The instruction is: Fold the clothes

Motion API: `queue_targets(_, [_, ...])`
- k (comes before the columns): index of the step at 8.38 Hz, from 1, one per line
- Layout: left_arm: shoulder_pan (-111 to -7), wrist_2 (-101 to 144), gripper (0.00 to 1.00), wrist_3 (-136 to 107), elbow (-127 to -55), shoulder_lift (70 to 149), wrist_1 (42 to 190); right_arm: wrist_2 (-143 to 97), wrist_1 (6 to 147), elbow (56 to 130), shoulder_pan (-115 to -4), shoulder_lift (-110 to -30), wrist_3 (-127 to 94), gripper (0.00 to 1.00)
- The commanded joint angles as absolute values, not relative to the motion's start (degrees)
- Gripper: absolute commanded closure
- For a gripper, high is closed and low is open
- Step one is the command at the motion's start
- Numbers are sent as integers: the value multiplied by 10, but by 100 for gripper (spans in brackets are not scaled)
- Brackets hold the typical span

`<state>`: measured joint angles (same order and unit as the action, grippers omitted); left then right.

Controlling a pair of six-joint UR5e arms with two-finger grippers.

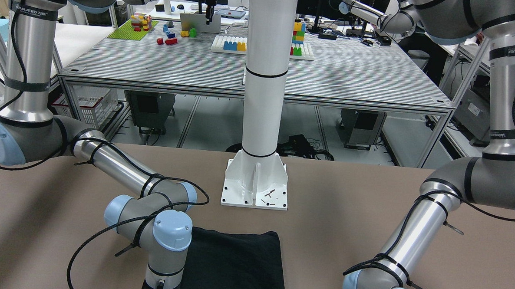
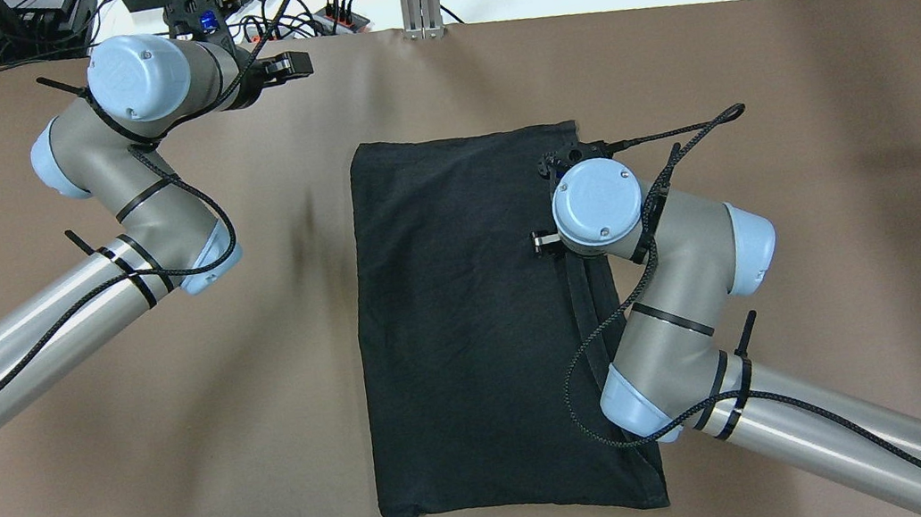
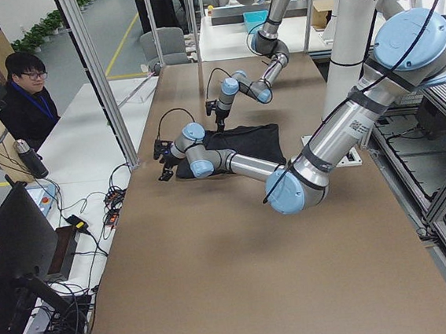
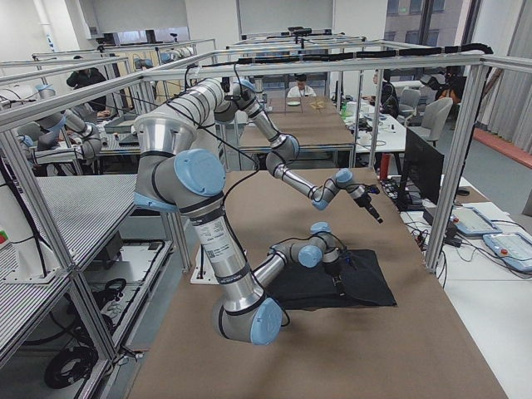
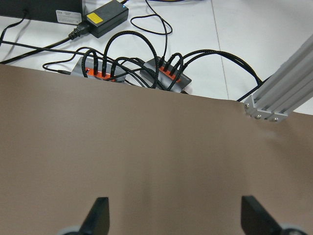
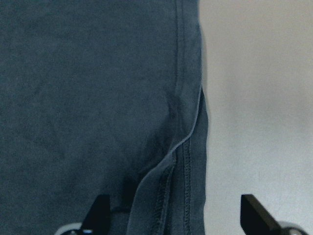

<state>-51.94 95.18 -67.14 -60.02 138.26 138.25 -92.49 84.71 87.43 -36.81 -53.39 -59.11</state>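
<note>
clothes (image 2: 468, 311), black, lying flat on brown table (image 2: 185, 477)
right gripper (image 6: 175, 215) hovering over hemmed edge, fingers spread; left gripper (image 5: 175, 218) hanging well apart, likewise spread

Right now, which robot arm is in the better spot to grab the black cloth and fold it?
Likely right. The right arm's open fingers hover over the hemmed edge of the flat black fabric garment. The left arm's fingers sit over bare brown table near the far edge, apart from the garment.

4 ext. cams, 2 wrist-mtd
</note>
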Motion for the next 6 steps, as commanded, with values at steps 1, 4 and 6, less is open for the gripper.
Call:
queue_targets(1, [-518,951,5,-678,-599,1385,1383,-920,846,865,-366,-538,-593,6])
queue_targets(4, [-512,951,5,-677,-600,1385,1383,-928,841,894,-367,-583,-581,6])
queue_targets(6, [-511,951,5,-677,-599,1385,1383,-940,842,980,-377,-667,-481,6])
